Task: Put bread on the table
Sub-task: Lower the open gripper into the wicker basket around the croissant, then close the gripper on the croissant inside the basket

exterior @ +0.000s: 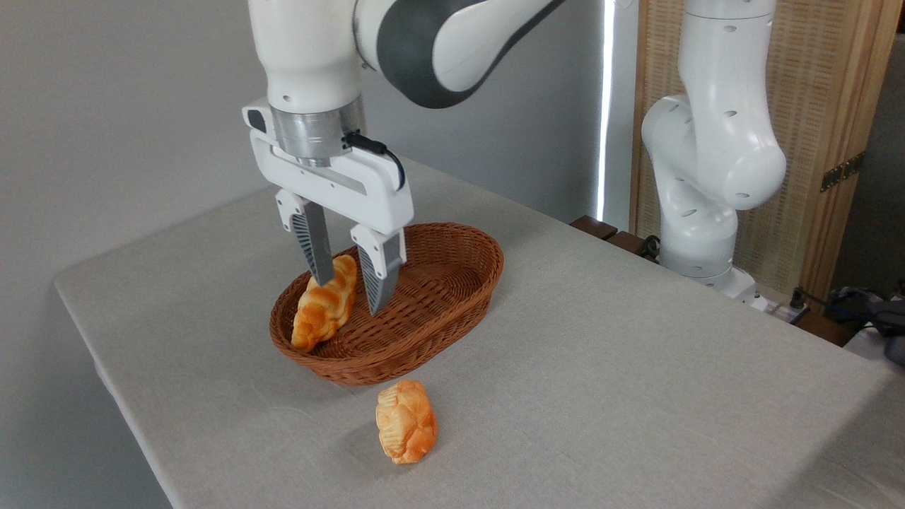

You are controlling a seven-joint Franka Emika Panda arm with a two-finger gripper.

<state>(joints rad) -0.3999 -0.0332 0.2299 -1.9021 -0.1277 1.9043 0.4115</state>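
The bread (324,311), a long golden-yellow braided loaf, lies along the left inner wall of a brown wicker basket (463,239). The basket stands on the grey-beige cloth-covered table (622,353). My gripper (348,295) points straight down above the basket, open. Its fingers straddle the loaf's far end: the left finger overlaps the loaf's top, and the right finger stands a little apart from the loaf's right side. Nothing is lifted.
A small, darker orange knobbly bun (405,430) lies on the cloth just in front of the basket. The arm's white base (707,177) stands at the table's far right edge, with a wooden screen and cables behind it.
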